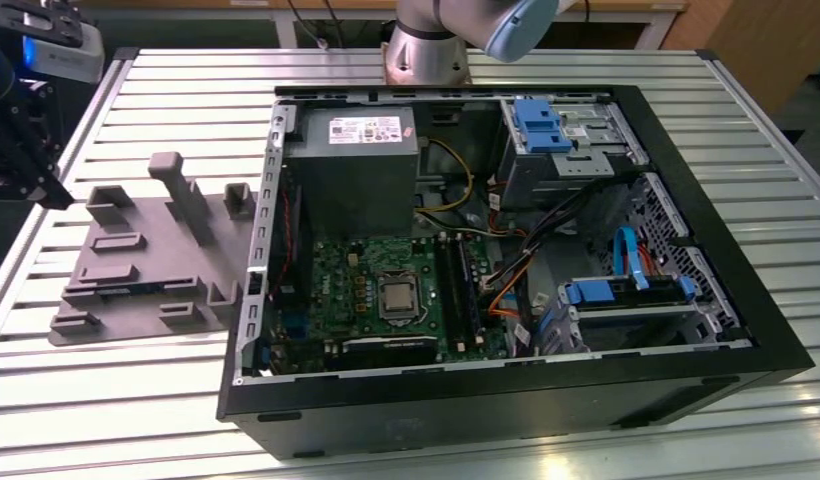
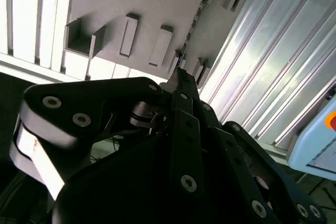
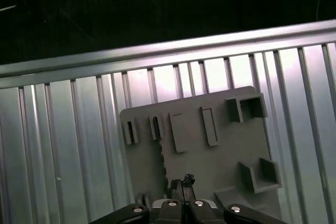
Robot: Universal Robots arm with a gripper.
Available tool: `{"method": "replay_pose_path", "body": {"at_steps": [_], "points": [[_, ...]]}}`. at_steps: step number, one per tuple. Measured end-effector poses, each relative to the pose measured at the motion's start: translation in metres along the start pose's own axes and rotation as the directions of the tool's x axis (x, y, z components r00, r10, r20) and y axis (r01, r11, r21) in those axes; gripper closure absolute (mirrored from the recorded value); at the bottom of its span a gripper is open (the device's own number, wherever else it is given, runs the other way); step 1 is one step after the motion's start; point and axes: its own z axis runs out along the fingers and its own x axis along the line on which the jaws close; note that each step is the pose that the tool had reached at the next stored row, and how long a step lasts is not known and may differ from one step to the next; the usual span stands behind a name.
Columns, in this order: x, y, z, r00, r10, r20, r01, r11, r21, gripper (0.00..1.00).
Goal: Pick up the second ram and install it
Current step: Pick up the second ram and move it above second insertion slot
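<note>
The second ram (image 3: 161, 153) stands on edge in a long groove of the grey holder block (image 3: 220, 156), showing as a thin dark strip. In the second wrist view the ram (image 2: 197, 17) runs away from my fingertips, with a blue patch near its far end. In the exterior view the ram (image 1: 123, 290) is a thin dark line on the holder block (image 1: 143, 270), at that view's left. My gripper (image 3: 181, 183) hangs above the holder, shut with nothing between its fingers, its tips beside one end of the strip. The gripper (image 2: 178, 74) also points at the block in the second wrist view.
An open computer case (image 1: 730, 300) lies on the slatted metal table (image 1: 183, 110), at the exterior view's right. Inside are a green motherboard (image 1: 383, 290) with long black slots (image 1: 453, 285), a power supply (image 1: 350, 150), drive cages and loose cables. The holder block carries upright posts (image 1: 181, 190).
</note>
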Motion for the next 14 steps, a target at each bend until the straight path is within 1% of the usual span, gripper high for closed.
{"method": "replay_pose_path", "body": {"at_steps": [7,14], "points": [[0.0,0.0,0.0005,0.9984,-0.056,-0.0024,0.056,0.9984,-0.0014,0.89],[0.0,0.0,0.0005,0.998,-0.064,-0.0028,0.064,0.998,-0.0016,0.89]]}}
